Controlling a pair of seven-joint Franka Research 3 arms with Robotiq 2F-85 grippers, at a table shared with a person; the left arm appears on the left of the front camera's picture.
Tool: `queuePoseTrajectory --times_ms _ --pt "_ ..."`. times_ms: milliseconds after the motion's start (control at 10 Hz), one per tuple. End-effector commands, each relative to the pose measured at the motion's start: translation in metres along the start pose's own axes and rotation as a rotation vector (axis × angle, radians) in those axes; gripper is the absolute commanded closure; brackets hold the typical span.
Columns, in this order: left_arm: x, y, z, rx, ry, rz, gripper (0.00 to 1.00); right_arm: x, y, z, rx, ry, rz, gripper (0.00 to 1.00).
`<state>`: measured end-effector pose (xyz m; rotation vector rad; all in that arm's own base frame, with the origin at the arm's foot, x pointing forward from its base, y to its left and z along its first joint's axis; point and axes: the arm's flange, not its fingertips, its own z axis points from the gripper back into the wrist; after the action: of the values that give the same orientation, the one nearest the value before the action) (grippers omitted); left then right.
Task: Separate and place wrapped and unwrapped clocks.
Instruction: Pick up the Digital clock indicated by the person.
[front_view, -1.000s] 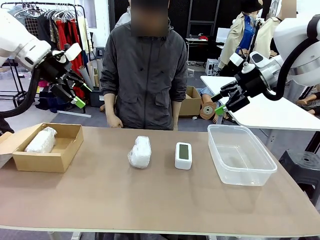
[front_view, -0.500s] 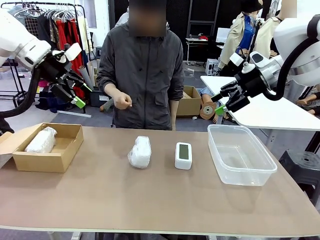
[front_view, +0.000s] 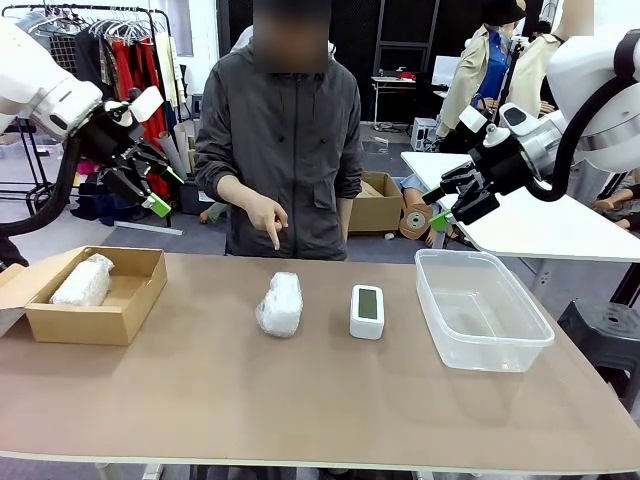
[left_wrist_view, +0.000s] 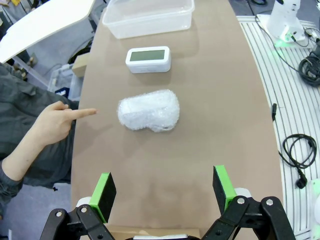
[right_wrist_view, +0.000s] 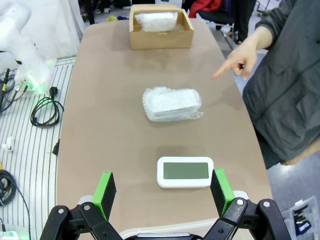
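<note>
Showing one wrapped bundle (front_view: 280, 303) and the bare clock (front_view: 367, 311) lying apart on the table (front_view: 300, 400): clock just beside the clear tub (front_view: 495, 355), bundle next beyond it, second bundle (front_view: 82, 281) in a cardboard box (front_view: 85, 325) well apart from the tub. Raised higher than the tub, left gripper (front_view: 165, 190) and right gripper (front_view: 435, 207) spread wide, empty. Judged light: bundle soft, slippery, best pinched across its narrow middle; clock rigid, best taken by its long edges

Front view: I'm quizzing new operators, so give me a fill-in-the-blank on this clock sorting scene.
The clock inside the cardboard box is ____.
The clear tub is ____.
The bare clock stands between the loose wrapped clock and the ____.
The left tool and right tool are both ____.
Missing words: wrapped, empty, tub, open.
</note>
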<state>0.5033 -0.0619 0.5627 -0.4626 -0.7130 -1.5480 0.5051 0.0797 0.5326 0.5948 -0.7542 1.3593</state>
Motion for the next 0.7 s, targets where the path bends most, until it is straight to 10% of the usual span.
queuePoseTrajectory --times_ms 0,600 --pt "0.0015 -0.0007 0.0015 0.003 0.000 -0.003 0.00 0.0022 0.0004 0.0014 -0.001 -0.006 0.006 0.00" --pt "0.0015 -0.0007 0.0015 0.003 0.000 -0.003 0.00 0.0022 0.0004 0.0014 -0.001 -0.006 0.006 0.00"
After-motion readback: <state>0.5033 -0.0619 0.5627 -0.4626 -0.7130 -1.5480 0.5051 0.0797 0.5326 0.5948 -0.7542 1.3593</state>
